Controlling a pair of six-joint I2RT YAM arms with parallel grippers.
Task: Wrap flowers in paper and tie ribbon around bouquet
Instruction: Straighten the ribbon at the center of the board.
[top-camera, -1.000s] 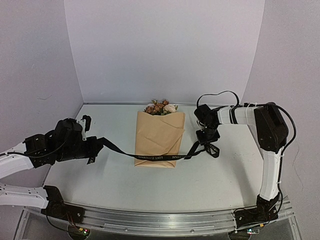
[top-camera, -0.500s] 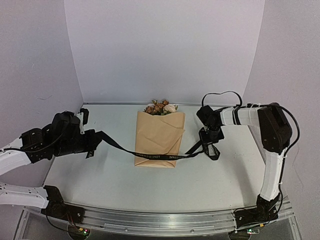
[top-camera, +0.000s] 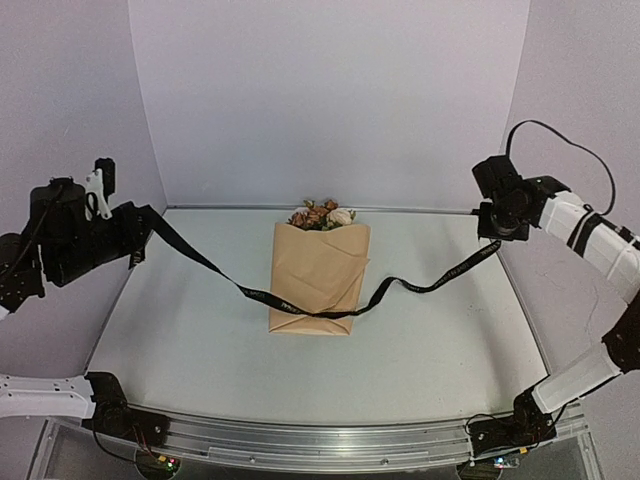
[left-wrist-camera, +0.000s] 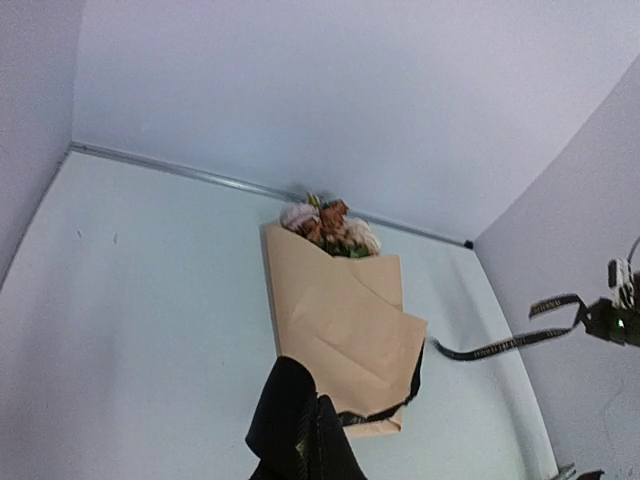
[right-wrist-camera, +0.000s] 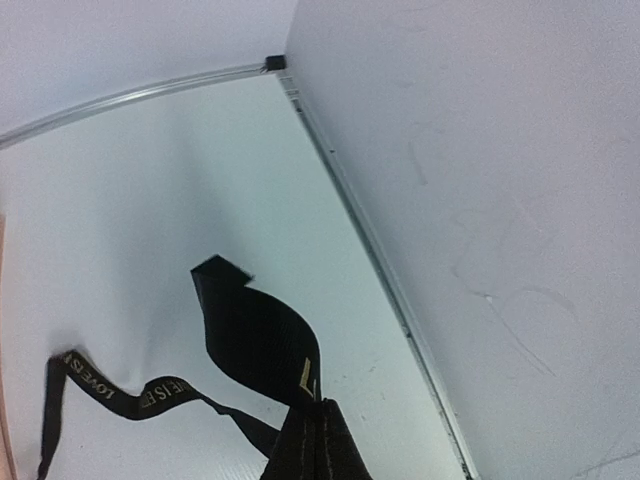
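Lifted and swung outward from the bouquet (top-camera: 318, 280) on the desk (top-camera: 200, 350) since a second ago, left fingers (top-camera: 132, 228) and right fingers (top-camera: 493, 231) each clamp one end of the ribbon (top-camera: 200, 262) crossing the bouquet's lower front.

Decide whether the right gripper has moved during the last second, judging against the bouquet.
Yes. In the top view the right gripper has gone right and up the picture, away from the bouquet, taking the ribbon along.

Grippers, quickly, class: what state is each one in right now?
The left gripper is closed, holding one end of the ribbon.
The right gripper is closed, holding the ribbon's other end.
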